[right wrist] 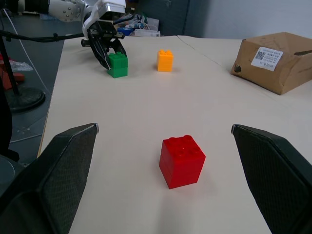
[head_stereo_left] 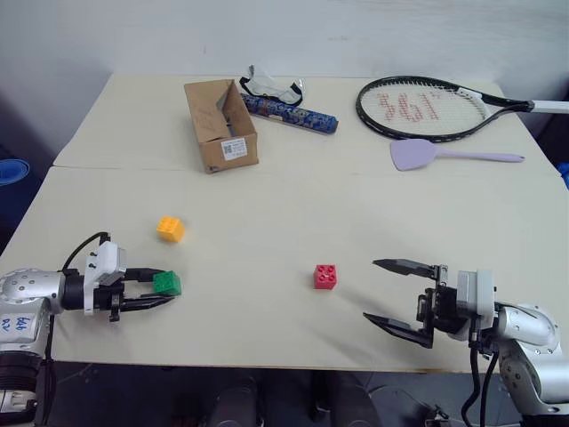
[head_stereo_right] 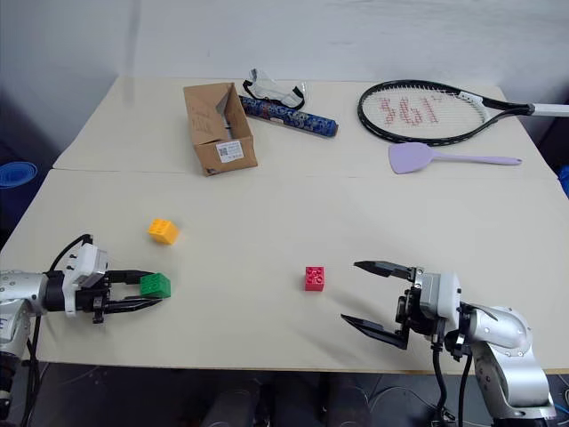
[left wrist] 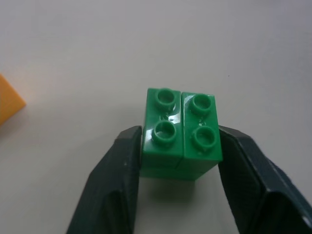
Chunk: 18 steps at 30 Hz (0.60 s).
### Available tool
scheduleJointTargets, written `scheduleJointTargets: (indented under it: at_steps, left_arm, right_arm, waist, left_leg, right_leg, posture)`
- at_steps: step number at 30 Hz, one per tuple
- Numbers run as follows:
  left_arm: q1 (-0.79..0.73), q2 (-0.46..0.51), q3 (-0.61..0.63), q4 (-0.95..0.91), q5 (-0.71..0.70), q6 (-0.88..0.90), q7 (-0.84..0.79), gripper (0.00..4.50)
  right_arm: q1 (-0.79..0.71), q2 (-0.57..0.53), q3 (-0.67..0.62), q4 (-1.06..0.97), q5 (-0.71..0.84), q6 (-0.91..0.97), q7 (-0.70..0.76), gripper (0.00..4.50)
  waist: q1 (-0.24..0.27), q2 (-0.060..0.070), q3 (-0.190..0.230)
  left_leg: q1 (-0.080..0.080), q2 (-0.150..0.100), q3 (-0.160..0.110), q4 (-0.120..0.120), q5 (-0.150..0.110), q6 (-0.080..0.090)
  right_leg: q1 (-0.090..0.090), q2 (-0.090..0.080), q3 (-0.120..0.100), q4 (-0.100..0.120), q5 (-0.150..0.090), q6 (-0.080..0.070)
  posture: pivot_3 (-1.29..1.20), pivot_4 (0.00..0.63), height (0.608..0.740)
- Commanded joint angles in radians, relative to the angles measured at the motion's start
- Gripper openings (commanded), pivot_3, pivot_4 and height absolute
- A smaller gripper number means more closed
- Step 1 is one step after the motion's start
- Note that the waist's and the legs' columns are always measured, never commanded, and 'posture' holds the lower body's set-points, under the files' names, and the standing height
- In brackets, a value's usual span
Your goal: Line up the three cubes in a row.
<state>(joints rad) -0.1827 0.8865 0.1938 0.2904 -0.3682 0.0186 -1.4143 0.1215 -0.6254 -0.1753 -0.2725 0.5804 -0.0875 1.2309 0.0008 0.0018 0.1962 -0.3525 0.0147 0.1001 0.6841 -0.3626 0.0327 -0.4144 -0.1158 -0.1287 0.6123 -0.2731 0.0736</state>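
Green cube [head_stereo_left: 166, 283]: at the near left of the cream surface [head_stereo_left: 293, 187], studs up, clamped between the left gripper's [head_stereo_left: 153, 289] two black fingers [left wrist: 117, 185], which press its opposite side faces; whether it rests on the surface or sits just off it is hard to tell.
Orange-yellow cube [head_stereo_left: 170, 229]: just behind the green one, studs up, turned slightly askew to the surface's edge, touching nothing.
Red cube [head_stereo_left: 325, 277]: near the front middle, studs up, one flat face toward the robot, well apart from the other two.
Long axis: none to speak of; each block is about as wide as it is long. The three form a bent line, not a row.
Right gripper [head_stereo_left: 397, 294]: level, pointing at the red cube from its right, fingers [right wrist: 63, 170] spread wide and holding nothing.
Far side: a cardboard box [head_stereo_left: 220, 124] on its side, a blue patterned tube [head_stereo_left: 290, 111] with goggles [head_stereo_left: 272, 86] behind it, a racket [head_stereo_left: 427, 108] and a lilac spatula [head_stereo_left: 444, 156].
In the way: nothing lies between the cubes.
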Motion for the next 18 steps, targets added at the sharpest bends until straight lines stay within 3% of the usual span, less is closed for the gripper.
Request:
scheduleJointTargets:
  at_steps: [1,8,14,18]
  left_arm:
    - [0.002,-0.011,-0.039,-0.175,-0.041,0.062,0.005,1.48]
    - [-0.168,-0.149,-0.213,-0.405,-0.018,0.278,0.175,1.48]
    - [-0.377,-0.232,-0.419,-0.335,0.098,0.416,0.208,1.48]
    - [-0.404,-0.216,-0.500,-0.316,0.137,0.434,0.154,1.48]
  right_arm:
    - [0.046,-0.024,-0.073,-0.035,0.014,-0.023,-0.005,4.50]
    - [0.109,-0.025,-0.153,-0.073,0.013,-0.021,-0.053,4.50]
    - [0.140,-0.016,-0.162,-0.113,0.005,-0.012,-0.100,4.50]
    - [0.161,-0.017,-0.164,-0.133,0.003,-0.013,-0.113,4.50]
  waist:
    - [0.003,0.000,0.000]
    - [0.013,0.000,0.000]
    - [0.022,0.000,0.000]
    - [0.019,0.000,0.000]
  left_leg:
    - [0.000,0.000,0.000,0.000,0.000,0.000]
    - [0.001,-0.001,0.000,0.001,0.001,0.001]
    - [0.001,-0.002,0.001,0.001,0.002,0.000]
    - [0.001,-0.001,0.003,0.001,0.002,0.001]
  right_leg:
    - [0.000,0.000,0.000,0.000,0.000,0.000]
    - [0.001,0.000,0.001,0.000,0.001,0.001]
    - [0.002,0.004,0.001,0.001,0.001,0.002]
    - [0.001,0.006,0.003,0.001,0.001,0.002]
  posture:
    - [0.00,0.150,0.740]
    - [0.00,0.150,0.740]
    - [0.00,0.150,0.740]
    - [0.00,0.150,0.740]
